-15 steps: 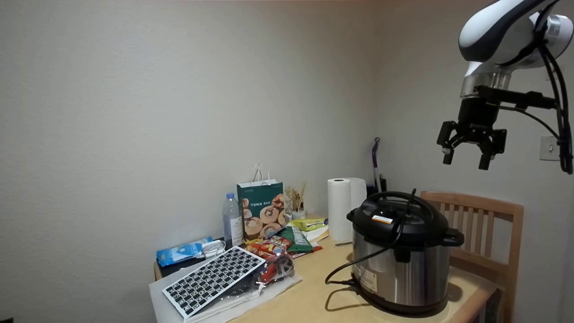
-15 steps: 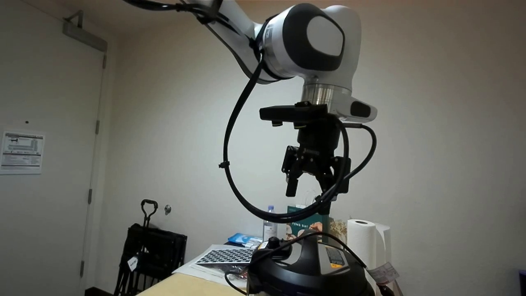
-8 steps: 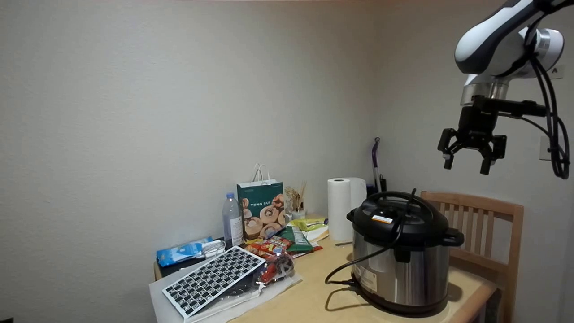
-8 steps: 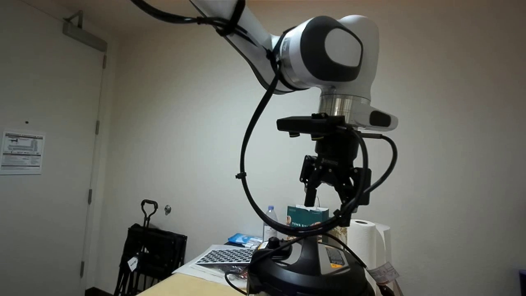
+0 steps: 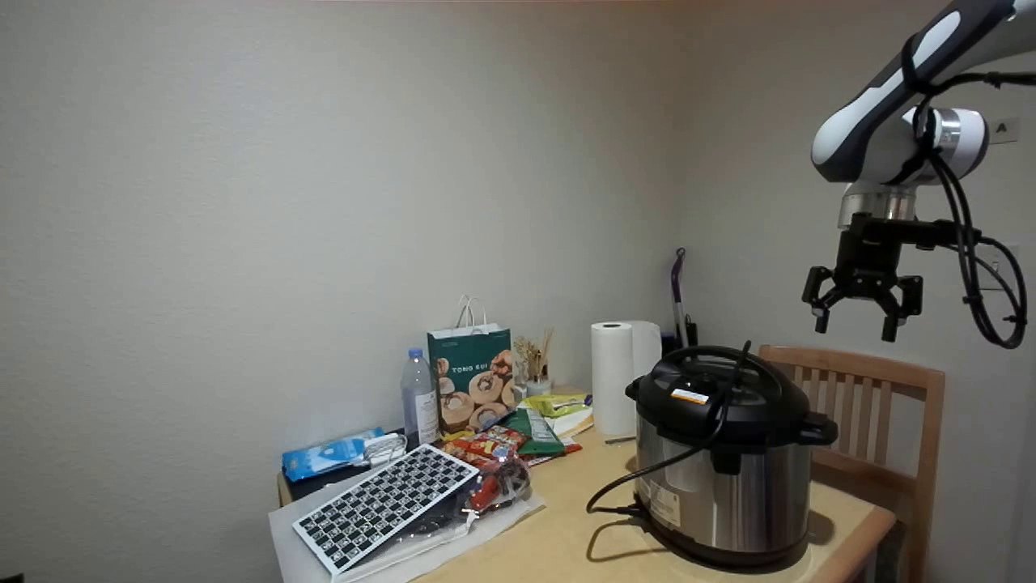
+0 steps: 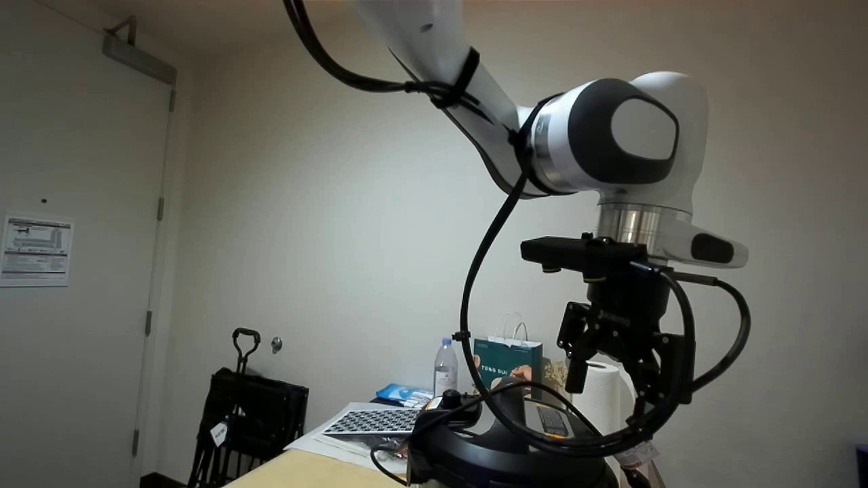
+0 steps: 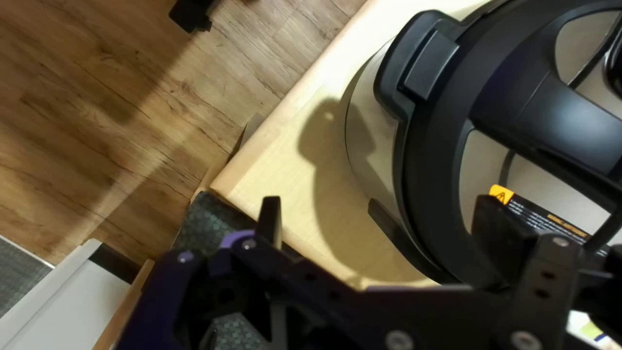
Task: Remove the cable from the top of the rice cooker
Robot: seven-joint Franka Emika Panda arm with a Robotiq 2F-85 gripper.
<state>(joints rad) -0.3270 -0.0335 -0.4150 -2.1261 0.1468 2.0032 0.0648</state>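
Cable [image 5: 672, 461] drapes over the rice cooker [image 5: 732, 490] as my gripper [image 5: 855, 325] hangs spread above, best centred astride the cable before lowering, its offset hard to judge.

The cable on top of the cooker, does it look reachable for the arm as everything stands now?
Probably yes: the open gripper hangs free to one side of the cooker, and the cable lies exposed across its top, with nothing apparent blocking the way.

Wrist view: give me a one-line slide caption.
Looking down past the open end effector at the rice cooker on the table, wood-grained floor at upper left.
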